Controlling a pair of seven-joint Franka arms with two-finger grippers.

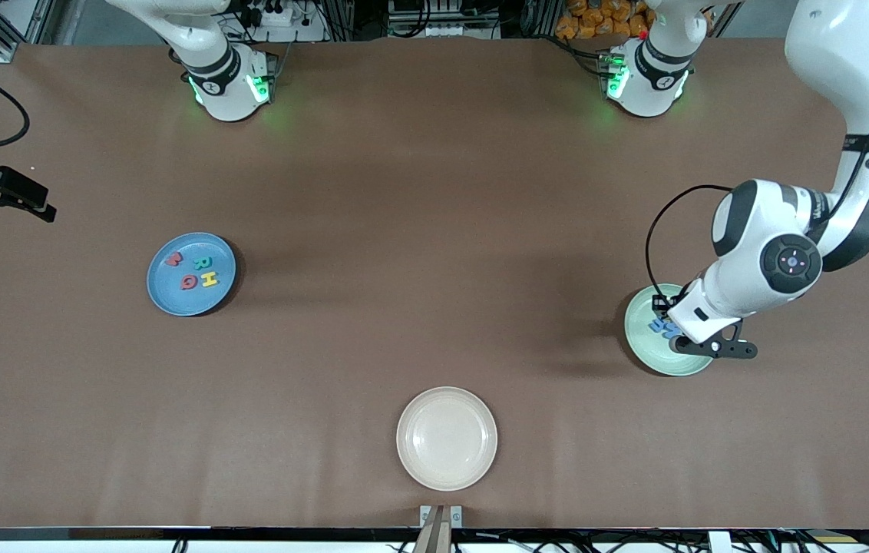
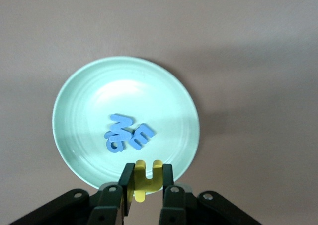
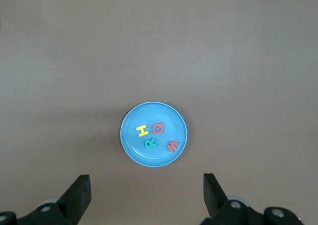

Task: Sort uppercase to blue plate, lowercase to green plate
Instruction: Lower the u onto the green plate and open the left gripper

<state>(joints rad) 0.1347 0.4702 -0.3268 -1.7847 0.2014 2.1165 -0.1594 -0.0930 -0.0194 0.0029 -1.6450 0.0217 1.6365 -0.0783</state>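
The last lowercase letter, a yellow hooked piece, is held clamped in the left gripper directly over the green plate, above its rim, beside three blue letters. The right gripper, fingers spread wide, is kept waiting high over the blue plate.

Four uppercase letters lie on the blue plate; three blue lowercase letters on the green plate.

Three plates, four uppercase letters, four lowercase letters
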